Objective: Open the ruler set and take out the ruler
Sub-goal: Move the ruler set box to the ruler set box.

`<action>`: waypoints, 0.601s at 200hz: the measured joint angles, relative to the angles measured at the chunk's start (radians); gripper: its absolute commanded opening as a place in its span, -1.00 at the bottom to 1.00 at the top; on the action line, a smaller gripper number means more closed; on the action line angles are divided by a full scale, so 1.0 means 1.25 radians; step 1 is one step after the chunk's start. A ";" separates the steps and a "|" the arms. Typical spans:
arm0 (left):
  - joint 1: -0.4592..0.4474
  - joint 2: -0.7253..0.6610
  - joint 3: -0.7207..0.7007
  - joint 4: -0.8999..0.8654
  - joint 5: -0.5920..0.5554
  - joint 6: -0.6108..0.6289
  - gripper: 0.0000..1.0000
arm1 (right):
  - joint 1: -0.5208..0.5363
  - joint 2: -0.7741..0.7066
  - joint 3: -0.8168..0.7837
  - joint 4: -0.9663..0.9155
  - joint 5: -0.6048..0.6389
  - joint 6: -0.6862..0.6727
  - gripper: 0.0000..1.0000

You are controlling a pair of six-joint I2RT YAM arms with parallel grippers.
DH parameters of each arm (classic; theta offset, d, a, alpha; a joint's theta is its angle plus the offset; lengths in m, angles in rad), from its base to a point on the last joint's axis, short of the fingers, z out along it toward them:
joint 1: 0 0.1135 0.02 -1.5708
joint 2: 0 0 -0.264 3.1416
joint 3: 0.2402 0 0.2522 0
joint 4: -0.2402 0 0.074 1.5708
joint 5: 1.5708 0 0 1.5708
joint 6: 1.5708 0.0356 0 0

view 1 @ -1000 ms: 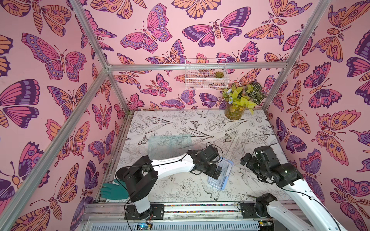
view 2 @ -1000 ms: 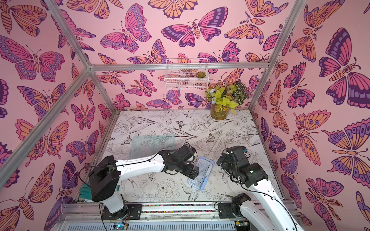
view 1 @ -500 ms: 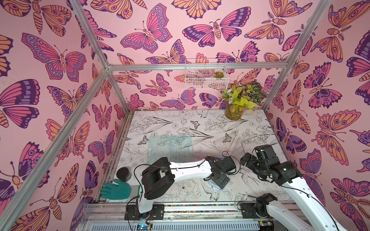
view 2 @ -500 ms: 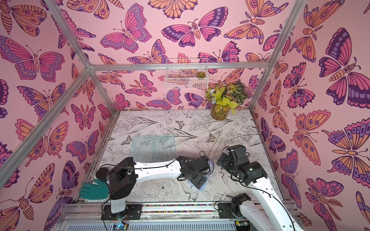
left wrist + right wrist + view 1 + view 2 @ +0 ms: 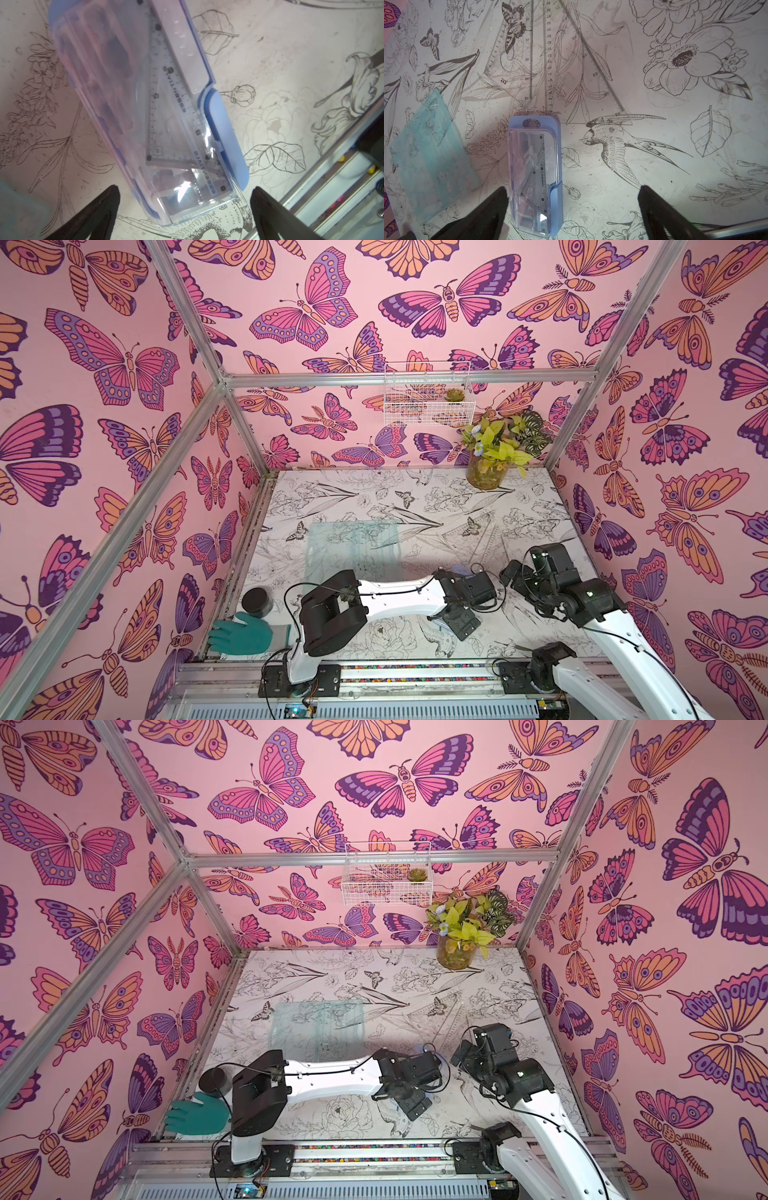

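The ruler set [image 5: 133, 87] is a clear flat case with a blue rim, lying shut on the table. A clear ruler [image 5: 176, 89] printed ESSENTIALS shows through its lid beside a set square. My left gripper [image 5: 185, 207] is open above one short end of the case, a finger [image 5: 99, 209] on either side and nothing gripped. My right gripper [image 5: 572, 207] is also open and empty, with the ruler set [image 5: 535, 176] beside its one finger [image 5: 488, 209]. In both top views the left wrist [image 5: 461, 614] [image 5: 405, 1094] covers the case, leaving only a blue sliver [image 5: 459, 570].
Loose clear set squares [image 5: 546, 62] [image 5: 478, 535] lie past the case. A pale green clear sheet [image 5: 353, 547] [image 5: 425, 155] lies mid-table. A black cylinder [image 5: 257, 601] and green glove [image 5: 241, 632] sit front left, a plant vase [image 5: 484, 472] back right. The front rail [image 5: 332, 187] is close.
My left arm has swung right and forward over the case, which showed in the top views before and is now covered. The right arm has barely moved.
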 measured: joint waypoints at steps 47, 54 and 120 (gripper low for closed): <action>-0.005 0.025 0.014 -0.001 -0.016 -0.001 1.00 | -0.008 -0.029 -0.002 0.000 0.012 0.005 0.99; -0.007 0.031 0.019 -0.001 -0.016 -0.001 1.00 | -0.008 -0.030 -0.002 0.000 0.012 0.005 0.99; -0.034 0.073 0.051 -0.012 -0.039 -0.004 1.00 | -0.009 -0.029 -0.005 0.000 0.015 0.007 0.99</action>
